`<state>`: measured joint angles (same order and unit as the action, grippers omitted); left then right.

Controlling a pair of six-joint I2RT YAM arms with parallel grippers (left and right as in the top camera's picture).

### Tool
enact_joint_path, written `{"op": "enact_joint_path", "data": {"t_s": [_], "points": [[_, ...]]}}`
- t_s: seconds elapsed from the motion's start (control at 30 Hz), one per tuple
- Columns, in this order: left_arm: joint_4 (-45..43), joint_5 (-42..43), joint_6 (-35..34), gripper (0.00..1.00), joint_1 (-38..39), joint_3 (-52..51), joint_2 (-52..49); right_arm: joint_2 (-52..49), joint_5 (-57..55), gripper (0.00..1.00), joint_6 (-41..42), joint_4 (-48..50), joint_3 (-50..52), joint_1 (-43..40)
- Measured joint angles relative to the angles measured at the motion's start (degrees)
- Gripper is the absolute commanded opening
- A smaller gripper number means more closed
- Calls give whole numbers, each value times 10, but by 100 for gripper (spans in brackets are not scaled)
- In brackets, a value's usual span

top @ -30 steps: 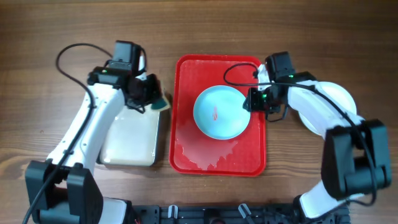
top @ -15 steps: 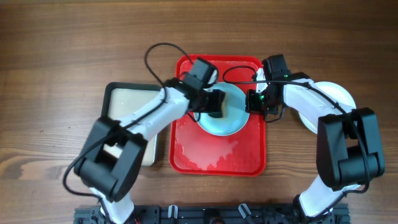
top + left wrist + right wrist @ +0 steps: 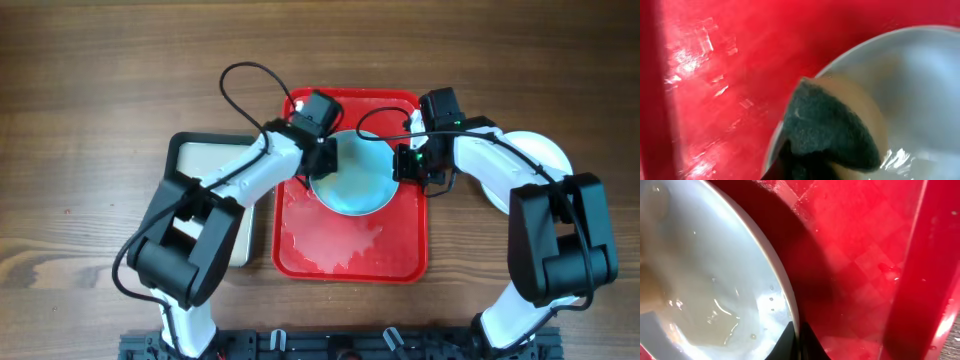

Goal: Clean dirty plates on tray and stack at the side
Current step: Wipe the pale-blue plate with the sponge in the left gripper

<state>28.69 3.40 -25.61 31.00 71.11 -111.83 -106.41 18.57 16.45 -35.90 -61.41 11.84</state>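
Observation:
A pale blue plate (image 3: 355, 180) lies on the red tray (image 3: 340, 245). My left gripper (image 3: 322, 155) is at the plate's left rim, shut on a dark green sponge (image 3: 832, 130) that presses onto the wet plate (image 3: 920, 90). My right gripper (image 3: 405, 162) is shut on the plate's right rim (image 3: 785, 290), with a finger on each side of it. The plate's inside (image 3: 695, 280) is wet; no red smear shows. A white plate (image 3: 540, 160) lies on the table right of the tray, partly under my right arm.
A grey metal pan (image 3: 205, 160) with pale liquid stands left of the tray, partly under my left arm. Water lies on the tray floor (image 3: 330, 235) in front of the plate. Cables loop over the tray's far edge.
My left arm swung from the pan across to the plate with the sponge, then drew back to the plate's left rim. The red smear no longer shows. My right gripper stayed on the rim.

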Motion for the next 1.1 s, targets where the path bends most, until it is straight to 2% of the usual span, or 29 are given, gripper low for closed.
{"op": "enact_joint_path", "data": {"t_s": [0.13, 0.27, 0.37, 0.43, 0.47, 0.5, 0.57, 0.67, 0.83, 0.9, 1.03, 1.1], "points": [[-83, 137, -13, 4, 20, -3, -18, 0, -2, 4, 0, 0, 0, 0], [-86, 167, -24, 4, 55, -2, -34, 0, -6, 4, 0, -4, 0, -3], [-33, 177, -33, 4, 51, 10, -35, 0, -5, 4, 0, -6, 0, -4], [53, 164, -36, 4, 40, 28, -34, 0, -1, 4, 0, -9, 0, -2], [93, 139, -37, 4, 33, 37, -32, 0, -1, 4, 0, -9, 0, 0], [140, 76, -37, 4, 20, 50, -29, 0, 1, 4, 0, -8, 0, 1], [186, -10, -41, 4, 15, 71, -30, 0, 1, 4, 0, -8, 0, 1], [233, -67, -45, 4, 16, 115, -33, 0, 7, 4, 0, -7, 0, 2], [260, -21, -53, 4, -7, 132, 7, 0, 7, 4, 0, -7, 0, 2], [316, -7, -54, 4, -38, 135, 85, 0, 5, 5, -3, -7, 0, 2], [434, -53, -54, 4, -106, 141, 177, 0, -2, 23, -30, -7, 0, 0], [437, -83, -56, 4, -147, 129, 184, 0, -2, 19, -41, 0, 0, 0]]}}
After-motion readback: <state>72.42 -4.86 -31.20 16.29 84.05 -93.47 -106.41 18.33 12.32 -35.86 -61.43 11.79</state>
